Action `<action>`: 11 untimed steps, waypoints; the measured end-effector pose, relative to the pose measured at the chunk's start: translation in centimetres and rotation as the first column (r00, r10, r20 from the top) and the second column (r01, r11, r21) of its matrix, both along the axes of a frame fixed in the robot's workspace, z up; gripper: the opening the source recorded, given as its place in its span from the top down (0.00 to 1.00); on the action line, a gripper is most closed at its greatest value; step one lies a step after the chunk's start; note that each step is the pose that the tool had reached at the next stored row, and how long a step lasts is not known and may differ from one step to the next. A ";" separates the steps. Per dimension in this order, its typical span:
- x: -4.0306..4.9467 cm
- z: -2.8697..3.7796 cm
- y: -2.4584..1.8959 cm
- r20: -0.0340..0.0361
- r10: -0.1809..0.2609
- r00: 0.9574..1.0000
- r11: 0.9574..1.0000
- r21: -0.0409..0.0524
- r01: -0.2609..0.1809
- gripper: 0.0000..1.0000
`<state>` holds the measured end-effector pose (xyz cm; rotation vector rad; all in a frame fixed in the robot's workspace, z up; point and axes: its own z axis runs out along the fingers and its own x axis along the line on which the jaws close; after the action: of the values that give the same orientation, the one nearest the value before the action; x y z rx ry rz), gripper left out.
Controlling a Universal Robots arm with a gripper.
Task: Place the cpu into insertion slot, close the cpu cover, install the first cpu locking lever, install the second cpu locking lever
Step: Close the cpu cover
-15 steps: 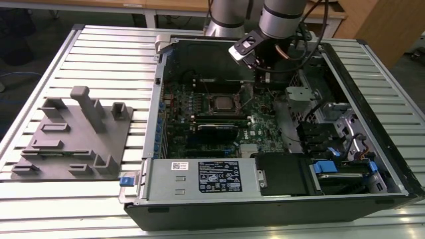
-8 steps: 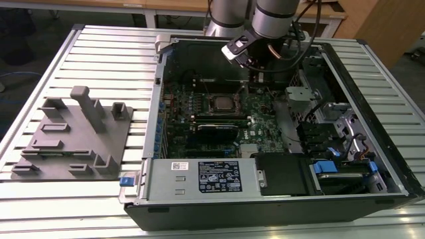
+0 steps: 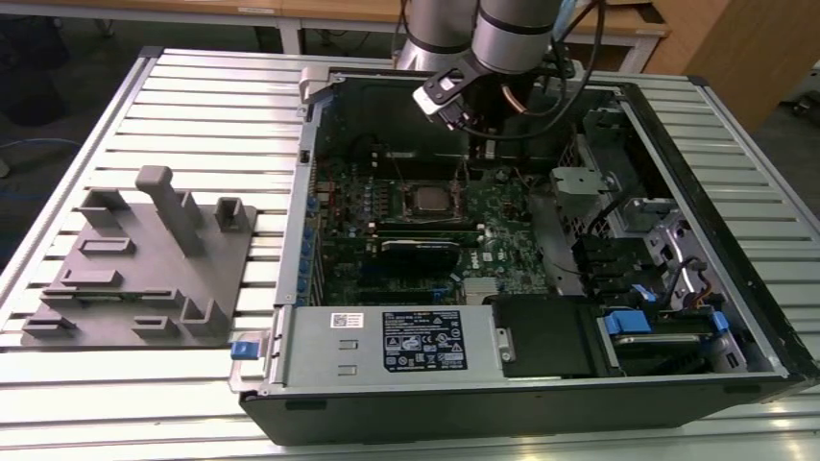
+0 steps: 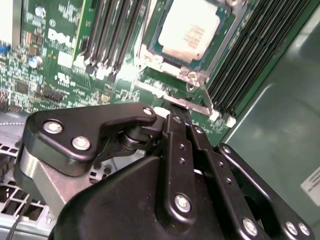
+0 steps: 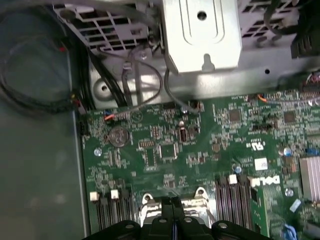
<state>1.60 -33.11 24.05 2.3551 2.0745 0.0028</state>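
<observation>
Shows the small flat square cpu (image 4: 192,27) with silvery-grey metal top lying face up in the dark-rimmed square insertion slot (image 4: 150,54) of a green circuit board (image 4: 55,80), edges parallel to the long black memory slots (image 4: 107,35) beside it. Shows the board inside an open black computer case (image 3: 513,408) on a slatted grey metal table (image 3: 192,106). Shows the black gripper (image 4: 172,116) just above the board near the slot, jaws pressed together, nothing seen between them.

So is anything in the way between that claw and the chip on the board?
Nothing visible does. The gripper hangs a little above the board near the cpu, with only open space between.
</observation>
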 end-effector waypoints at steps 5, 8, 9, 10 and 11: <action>-1.05 -0.05 0.00 0.001 -0.008 1.000 1.000 0.000 0.008 0.90; -1.85 -0.07 0.00 0.002 -0.012 1.000 1.000 0.000 0.012 0.90; -2.06 -0.07 0.00 0.002 -0.014 1.000 1.000 0.000 0.014 0.90; -2.22 -0.08 0.00 0.002 -0.015 1.000 1.000 0.000 0.015 0.90; -2.33 -0.08 0.00 0.002 -0.016 1.000 1.000 0.000 0.016 0.90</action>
<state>-0.73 -33.10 23.96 2.3706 2.0543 0.0050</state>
